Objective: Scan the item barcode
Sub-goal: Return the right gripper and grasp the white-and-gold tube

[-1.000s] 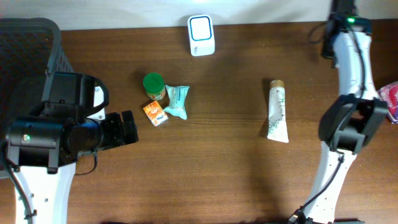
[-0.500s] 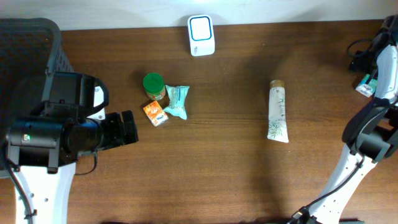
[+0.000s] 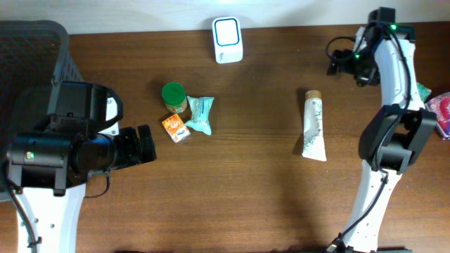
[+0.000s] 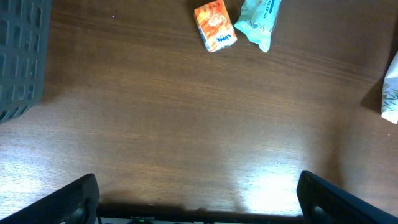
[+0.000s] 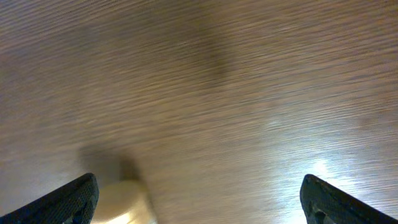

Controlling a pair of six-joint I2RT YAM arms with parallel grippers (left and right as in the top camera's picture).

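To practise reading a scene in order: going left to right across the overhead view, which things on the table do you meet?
dark basket → green-lidded jar → teal packet → white scanner → tube → pink item

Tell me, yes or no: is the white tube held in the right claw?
No, the white tube lies free on the table, apart from the open right claw.

The brown wooden desk [image 3: 246,176] carries a white scanner [image 3: 228,40] at its far edge. A green-lidded jar [image 3: 174,97], a teal pouch [image 3: 200,114] and an orange box [image 3: 176,128] lie close together. A tube [image 3: 314,125] lies apart.
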